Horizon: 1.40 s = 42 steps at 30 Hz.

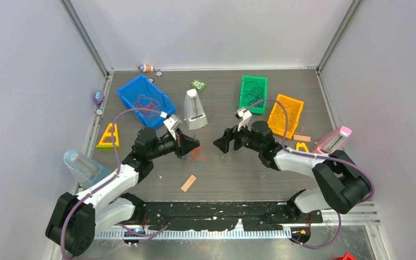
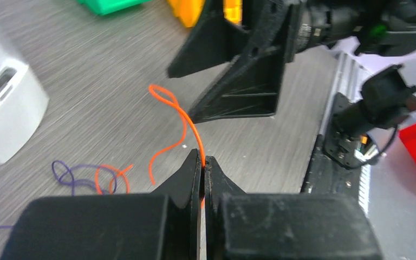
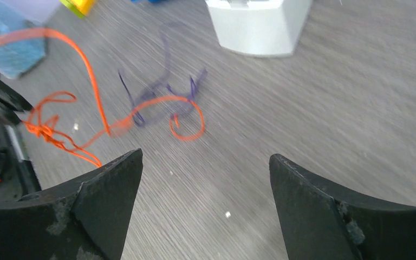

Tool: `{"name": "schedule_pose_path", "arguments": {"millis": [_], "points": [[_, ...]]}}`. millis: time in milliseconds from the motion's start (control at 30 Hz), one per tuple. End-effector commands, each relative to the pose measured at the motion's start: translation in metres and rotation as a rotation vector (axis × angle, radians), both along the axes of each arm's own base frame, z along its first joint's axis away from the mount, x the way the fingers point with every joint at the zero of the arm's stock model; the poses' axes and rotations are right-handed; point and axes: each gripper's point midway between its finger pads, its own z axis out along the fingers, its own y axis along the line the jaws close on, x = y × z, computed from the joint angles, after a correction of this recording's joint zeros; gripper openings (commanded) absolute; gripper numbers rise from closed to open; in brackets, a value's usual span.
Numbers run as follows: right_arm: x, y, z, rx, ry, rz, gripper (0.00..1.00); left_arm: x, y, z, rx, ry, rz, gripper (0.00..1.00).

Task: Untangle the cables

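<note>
— How far along is it, do you reckon?

— Early, I'd say. The orange cable (image 3: 95, 92) and a purple cable (image 3: 162, 92) lie on the table (image 1: 233, 173) between the 2 arms. Their loops cross each other, and the orange one bunches up tight at 1 spot close to the left arm. That pair looks unsorted to me, so pulling them apart is what's left. Further back, the blue bin (image 1: 127, 93) has red cable (image 1: 147, 103) in it and the green bin (image 1: 244, 81) has black cable (image 1: 253, 91). Whether those are sorted or just heaped I can't tell from here

— And the jaws?

— The left gripper (image 2: 203, 162) is pinched tight on the orange cable. The strand comes straight up out of its tips and curls into a small loop above the table, with the rest trailing down toward the purple one. The right gripper (image 3: 205, 158) has its jaws spread wide with nothing between them. It sits just beside the left one, facing it over the loops, and touches no cable as far as I can see
</note>
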Motion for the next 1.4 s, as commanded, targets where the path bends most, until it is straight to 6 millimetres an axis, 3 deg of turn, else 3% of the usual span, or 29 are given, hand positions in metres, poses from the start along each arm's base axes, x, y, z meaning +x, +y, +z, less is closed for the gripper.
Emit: {"name": "schedule_pose_path", "arguments": {"millis": [0,133,333,533,733,933,1000,1067,1367], "points": [[-0.001,0.03,0.066,0.212,-0.198,0.115,0.95,-0.025,-0.018,0.037,-0.118,-0.154,-0.2,0.0],[-0.012,0.032,0.077,0.228,-0.261,0.148,0.99,-0.037,-0.027,0.041,-0.138,-0.153,-0.282,0.0],[-0.035,0.043,0.086,0.258,-0.314,0.266,0.99,-0.038,-0.03,0.041,-0.137,-0.147,-0.29,0.0],[-0.055,0.052,0.092,0.282,-0.361,0.371,0.94,-0.022,-0.024,0.034,-0.088,-0.133,-0.189,0.0],[-0.041,0.046,0.086,0.247,-0.361,0.283,0.97,0.008,-0.001,0.03,0.03,-0.088,0.033,0.0],[-0.032,0.029,0.092,0.229,-0.405,0.166,0.99,0.005,0.018,0.106,0.052,-0.08,0.135,0.0],[-0.031,0.027,0.094,0.232,-0.414,0.154,0.99,0.0,0.021,0.148,0.031,-0.105,0.14,0.0],[-0.032,0.026,0.095,0.236,-0.423,0.155,0.98,0.0,0.029,0.174,0.041,-0.101,0.18,0.0],[-0.033,0.022,0.097,0.241,-0.442,0.137,0.98,0.028,0.071,0.263,0.079,-0.136,0.4,0.0]]}}
